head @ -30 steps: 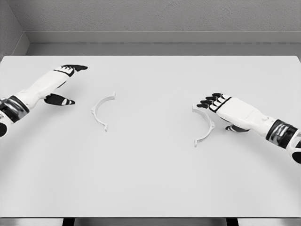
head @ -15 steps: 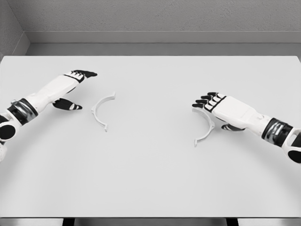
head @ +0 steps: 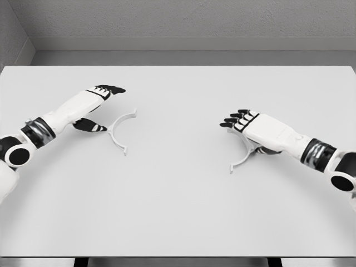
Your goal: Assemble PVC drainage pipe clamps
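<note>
Table (head: 178, 211): open between my hands; only obstacles are left clamp half (head: 119, 131), just beside my left hand (head: 92, 108), and right clamp half (head: 243, 153), partly under my right hand (head: 256, 130).

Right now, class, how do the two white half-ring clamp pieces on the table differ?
The left white half-ring clamp piece lies fully uncovered, its opening facing right; the right white half-ring clamp piece opens left and is partly covered by the right robot hand. The left robot hand is beside its piece. Both lie flat.
</note>
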